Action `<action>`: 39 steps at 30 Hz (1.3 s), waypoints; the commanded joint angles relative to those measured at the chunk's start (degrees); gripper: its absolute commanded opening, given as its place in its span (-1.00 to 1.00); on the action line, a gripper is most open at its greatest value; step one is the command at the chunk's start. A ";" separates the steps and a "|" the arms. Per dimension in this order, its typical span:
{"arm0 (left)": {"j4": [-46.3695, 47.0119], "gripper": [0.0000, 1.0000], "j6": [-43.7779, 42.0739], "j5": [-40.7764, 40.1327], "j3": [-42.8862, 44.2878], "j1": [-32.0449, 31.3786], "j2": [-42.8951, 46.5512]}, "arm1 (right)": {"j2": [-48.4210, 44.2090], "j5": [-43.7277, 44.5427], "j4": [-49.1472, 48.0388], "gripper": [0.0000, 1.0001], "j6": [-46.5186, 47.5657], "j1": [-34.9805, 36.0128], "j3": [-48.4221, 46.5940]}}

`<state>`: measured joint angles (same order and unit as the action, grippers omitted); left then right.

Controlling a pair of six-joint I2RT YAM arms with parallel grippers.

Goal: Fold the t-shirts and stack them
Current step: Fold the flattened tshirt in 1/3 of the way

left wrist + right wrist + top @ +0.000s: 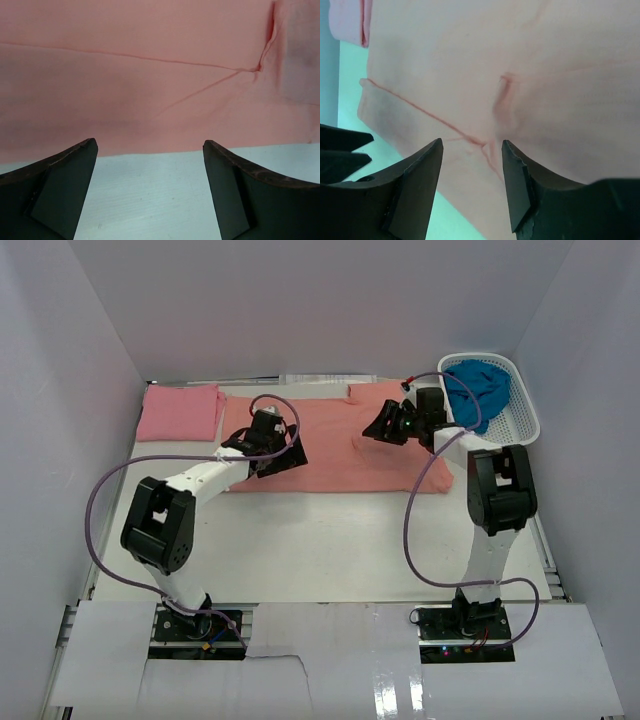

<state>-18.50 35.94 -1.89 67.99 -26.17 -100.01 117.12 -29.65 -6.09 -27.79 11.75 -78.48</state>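
The large salmon-orange t-shirt [340, 455] lies spread flat across the middle of the table. My left gripper [283, 456] is open and empty, low over the shirt's near left edge; the left wrist view shows bare table between the fingers [150, 147] and the shirt's hem [150, 100] just beyond. My right gripper [380, 428] is open and empty above the shirt's right part, its fingers [472, 145] either side of a seam crease [485, 147]. A lighter pink t-shirt [180, 411] lies folded at the far left. A teal-blue t-shirt [478, 390] lies crumpled in the basket.
A white plastic lattice basket [526, 412] stands at the far right, close behind the right arm. White walls close in the table on the left, back and right. The left gripper's fingers [342, 150] show at the left edge of the right wrist view.
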 commanded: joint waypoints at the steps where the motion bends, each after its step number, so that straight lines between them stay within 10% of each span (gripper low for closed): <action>1: -5.29 0.96 -0.70 -2.69 2.50 3.22 8.76 | -11.70 3.88 -2.80 0.14 4.93 0.03 6.39; 9: -9.70 0.96 -6.05 3.80 0.74 15.70 8.97 | -19.30 35.95 21.62 0.12 8.89 4.69 12.84; 39: -24.90 0.93 -13.45 -17.17 10.06 7.02 -17.85 | -9.72 41.78 35.88 0.11 11.01 4.95 10.88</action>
<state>-36.97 23.05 -14.37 79.53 -17.04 -113.49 106.43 11.68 25.80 -17.37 16.58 -68.95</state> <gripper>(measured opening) 0.962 0.551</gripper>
